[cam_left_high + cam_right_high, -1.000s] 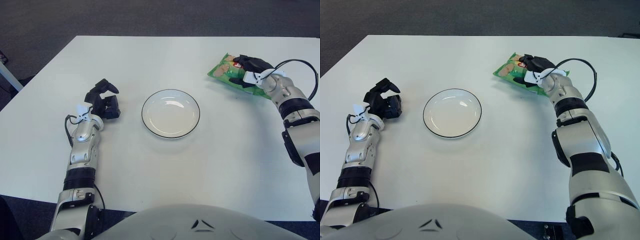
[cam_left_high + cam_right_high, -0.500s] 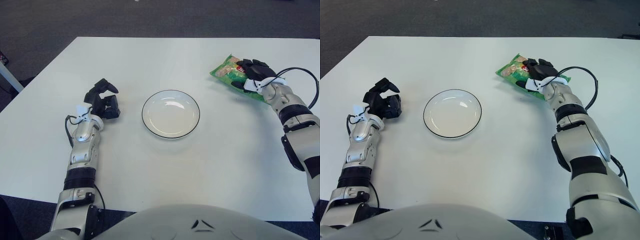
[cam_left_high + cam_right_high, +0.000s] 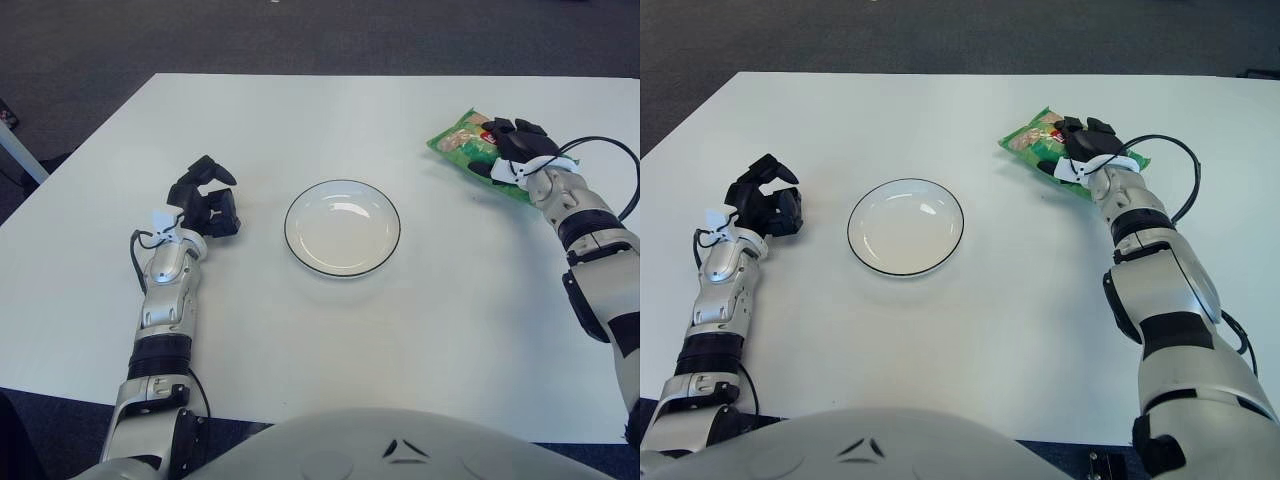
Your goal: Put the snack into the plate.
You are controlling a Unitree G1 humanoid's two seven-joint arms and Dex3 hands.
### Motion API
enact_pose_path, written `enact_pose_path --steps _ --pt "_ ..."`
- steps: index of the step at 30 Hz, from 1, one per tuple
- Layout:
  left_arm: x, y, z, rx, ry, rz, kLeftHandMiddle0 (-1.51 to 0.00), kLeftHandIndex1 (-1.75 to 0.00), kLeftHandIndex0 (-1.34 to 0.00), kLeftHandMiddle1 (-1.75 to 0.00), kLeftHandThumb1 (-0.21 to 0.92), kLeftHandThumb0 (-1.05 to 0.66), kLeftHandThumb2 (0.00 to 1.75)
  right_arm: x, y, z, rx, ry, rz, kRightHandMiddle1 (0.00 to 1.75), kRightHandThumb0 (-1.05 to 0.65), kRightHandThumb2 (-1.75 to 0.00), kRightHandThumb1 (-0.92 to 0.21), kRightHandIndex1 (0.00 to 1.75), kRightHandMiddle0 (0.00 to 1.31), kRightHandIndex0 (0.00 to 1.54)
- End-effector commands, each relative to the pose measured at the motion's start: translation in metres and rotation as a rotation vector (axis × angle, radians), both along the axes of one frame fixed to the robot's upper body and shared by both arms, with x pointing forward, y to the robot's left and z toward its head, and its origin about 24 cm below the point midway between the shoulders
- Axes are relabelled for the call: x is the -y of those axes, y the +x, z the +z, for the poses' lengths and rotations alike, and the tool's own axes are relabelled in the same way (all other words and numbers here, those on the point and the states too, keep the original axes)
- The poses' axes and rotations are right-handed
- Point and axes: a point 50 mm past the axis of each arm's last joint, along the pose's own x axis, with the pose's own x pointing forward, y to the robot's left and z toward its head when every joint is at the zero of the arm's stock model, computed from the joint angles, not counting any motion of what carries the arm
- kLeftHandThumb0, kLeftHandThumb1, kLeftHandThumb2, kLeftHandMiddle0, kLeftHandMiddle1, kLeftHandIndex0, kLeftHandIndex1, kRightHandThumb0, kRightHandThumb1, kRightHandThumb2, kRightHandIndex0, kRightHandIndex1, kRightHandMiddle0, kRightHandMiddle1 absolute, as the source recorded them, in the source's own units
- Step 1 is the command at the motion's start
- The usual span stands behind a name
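A green snack bag (image 3: 456,141) lies at the far right of the white table (image 3: 300,340). My right hand (image 3: 512,146) sits on top of the bag's right half, its black fingers still spread open over it. A white plate with a dark rim (image 3: 342,228) stands in the middle of the table, well to the left of the bag, with nothing in it. My left hand (image 3: 208,198) shows left of the plate, fingers loosely curved and holding nothing.
A black cable (image 3: 620,150) loops out from my right wrist toward the table's right edge. Dark carpet (image 3: 300,35) runs beyond the far edge. My torso (image 3: 400,445) fills the bottom of the view.
My right hand and the snack bag have shifted a little to the right, away from the plate. The left arm and plate have not moved.
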Motion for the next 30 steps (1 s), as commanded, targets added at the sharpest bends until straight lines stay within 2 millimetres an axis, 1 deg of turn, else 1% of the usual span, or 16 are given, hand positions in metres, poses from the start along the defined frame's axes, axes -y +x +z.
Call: enact_pose_path --steps 1,2,3,5,6,7,10,12,16,21,23,26,30 --pt "0.006 -0.026 -0.05 -0.171 -0.099 0.023 -1.31 -1.75 -0.7 -1.75 0.21 -0.53 1.45 0.011 -0.015 -0.029 -0.069 -0.069 -0.049 1.6 -0.51 -0.94 -0.58 1.48 0.39 0.01" --pt "0.006 -0.026 -0.05 -0.171 -0.102 0.022 -1.31 -1.75 -0.7 -1.75 0.21 -0.53 1.45 0.011 -0.015 -0.029 -0.048 -0.081 -0.051 1.62 -0.41 -0.99 -0.55 1.54 0.42 0.06" --pt "0.006 -0.026 -0.05 -0.171 -0.105 0.022 -1.3 -1.75 -0.71 -1.75 0.21 -0.53 1.45 0.011 -0.015 -0.029 -0.026 -0.093 -0.054 1.66 -0.26 -1.08 -0.49 1.61 0.48 0.15" --pt "0.006 -0.026 -0.05 -0.17 -0.105 0.021 -1.3 -1.75 -0.71 -1.75 0.21 -0.53 1.45 0.01 -0.016 -0.029 0.003 -0.107 -0.059 1.7 -0.13 -1.23 -0.39 1.68 0.56 0.27" --pt "0.006 -0.026 -0.05 -0.169 -0.104 0.02 -1.3 -1.75 -0.71 -1.75 0.21 -0.53 1.45 0.009 -0.016 -0.03 0.014 -0.111 -0.062 1.72 -0.08 -1.33 -0.28 1.64 0.63 0.4" --pt "0.006 -0.026 -0.049 -0.168 -0.102 0.02 -1.3 -1.75 -0.71 -1.75 0.21 -0.53 1.45 0.009 -0.016 -0.03 0.029 -0.11 -0.068 1.73 -0.05 -1.4 -0.22 1.62 0.67 0.49" --pt "0.006 -0.026 -0.049 -0.166 -0.102 0.019 -1.3 -1.75 -0.71 -1.75 0.21 -0.53 1.45 0.008 -0.017 -0.031 0.053 -0.098 -0.081 1.74 -0.01 -1.51 -0.09 1.52 0.75 0.68" --pt "0.006 -0.026 -0.049 -0.166 -0.104 0.018 -1.3 -1.75 -0.71 -1.75 0.21 -0.53 1.45 0.007 -0.017 -0.031 0.067 -0.08 -0.085 1.74 -0.01 -1.53 -0.05 1.48 0.77 0.74" --pt "0.006 -0.025 -0.049 -0.165 -0.112 0.014 -1.3 -1.75 -0.71 -1.75 0.21 -0.53 1.45 0.008 -0.016 -0.028 0.098 -0.012 -0.095 1.75 0.0 -1.54 0.0 1.33 0.78 0.88" --pt "0.006 -0.025 -0.05 -0.166 -0.11 0.011 -1.3 -1.75 -0.71 -1.75 0.21 -0.53 1.45 0.007 -0.013 -0.02 0.123 0.028 -0.088 1.75 0.0 -1.53 0.01 1.27 0.77 0.94" --pt "0.006 -0.024 -0.05 -0.167 -0.106 0.009 -1.3 -1.75 -0.71 -1.75 0.21 -0.53 1.45 0.007 -0.013 -0.019 0.125 0.052 -0.09 1.75 0.0 -1.53 0.01 1.27 0.76 0.95" --pt "0.006 -0.024 -0.05 -0.168 -0.099 0.008 -1.3 -1.75 -0.71 -1.75 0.21 -0.53 1.45 0.007 -0.011 -0.016 0.133 0.078 -0.089 1.75 0.0 -1.55 0.01 1.33 0.73 0.95" --pt "0.006 -0.025 -0.05 -0.167 -0.09 0.01 -1.3 -1.75 -0.71 -1.75 0.21 -0.53 1.45 0.006 -0.009 -0.007 0.175 0.103 -0.078 1.75 0.0 -1.59 0.01 1.46 0.69 0.91"
